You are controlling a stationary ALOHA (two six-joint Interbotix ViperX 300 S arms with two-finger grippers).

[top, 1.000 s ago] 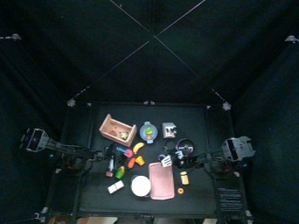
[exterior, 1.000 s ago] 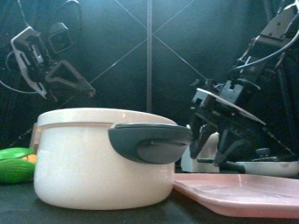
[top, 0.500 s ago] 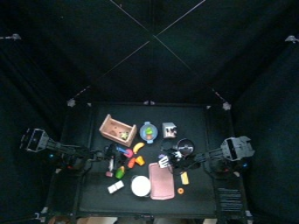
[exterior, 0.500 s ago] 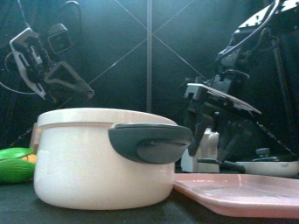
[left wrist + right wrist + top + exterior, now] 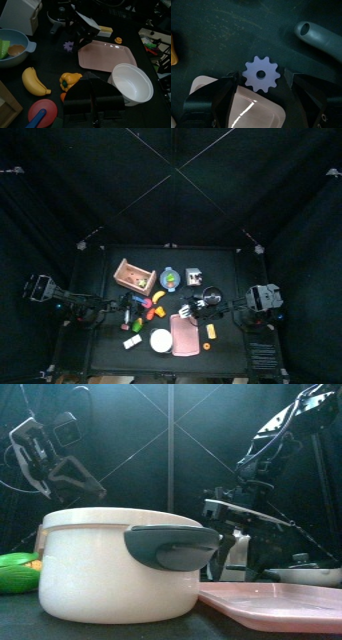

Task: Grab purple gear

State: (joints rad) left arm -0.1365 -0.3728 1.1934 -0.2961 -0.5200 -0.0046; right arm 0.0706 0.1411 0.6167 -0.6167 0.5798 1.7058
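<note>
The purple gear (image 5: 262,74) is a tiny toothed disc lying flat on the black table, just beyond the pink tray's corner (image 5: 252,109). My right gripper (image 5: 263,86) is open and low over it, one jaw on each side of the gear, close to its teeth. The left wrist view shows the gear (image 5: 68,46) under the right gripper (image 5: 83,36), beside the pink tray (image 5: 104,54). My left gripper (image 5: 93,102) is shut and empty, resting at the table's left side (image 5: 83,310).
A white pot with a grey handle (image 5: 114,564) and the pink tray (image 5: 274,606) stand at the front. A white bowl (image 5: 131,82), banana (image 5: 33,81), orange pepper (image 5: 69,80), blue bowl (image 5: 12,45) and wooden box (image 5: 134,277) crowd the table.
My right arm has swung leftward and lowered its gripper towards the tray's far end. The left arm has not moved.
</note>
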